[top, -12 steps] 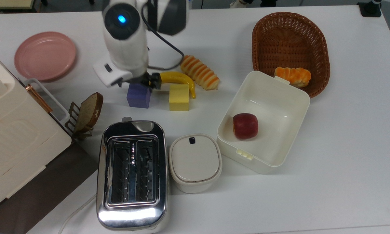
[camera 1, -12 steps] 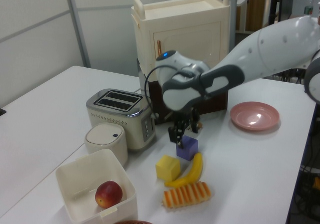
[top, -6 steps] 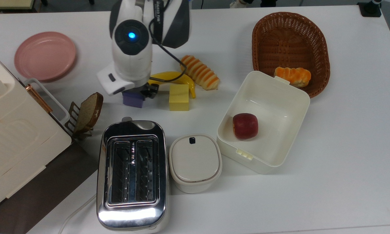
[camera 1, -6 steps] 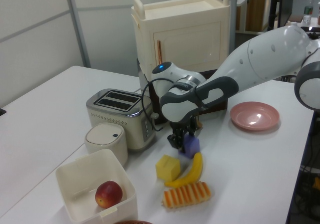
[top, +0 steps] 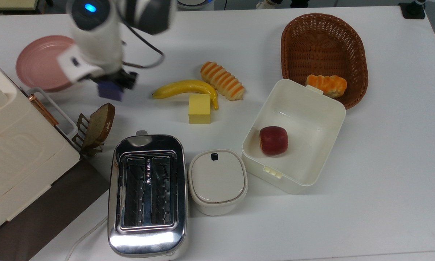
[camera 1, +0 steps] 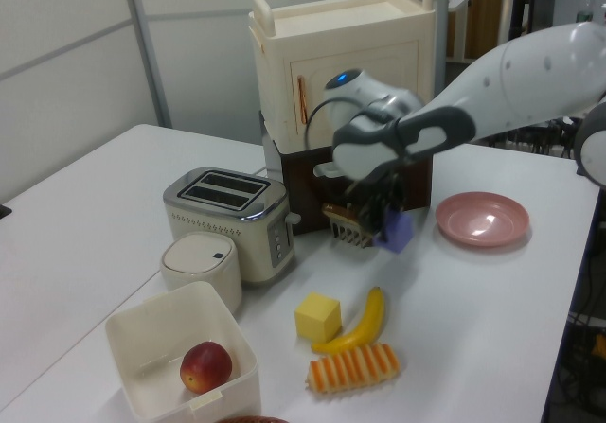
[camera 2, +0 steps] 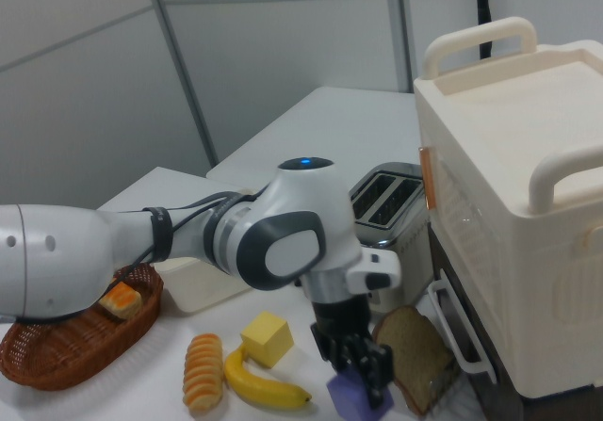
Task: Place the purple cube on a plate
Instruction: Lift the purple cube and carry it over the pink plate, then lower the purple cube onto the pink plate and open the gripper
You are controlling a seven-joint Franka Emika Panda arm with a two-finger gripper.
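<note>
The purple cube has been lifted off the table since the earlier frame and carried away from the yellow cube and banana, toward the plate. It is pinched between the fingers of the gripper and hangs just below them. In the top view it is held beside the plate's right rim, above the bread slice. Bare table is seen beyond the plate.

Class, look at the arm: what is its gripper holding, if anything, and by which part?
The gripper holds the purple cube by its upper part, fingers on opposite side faces; in the left view the cube hangs clear of the table.
</note>
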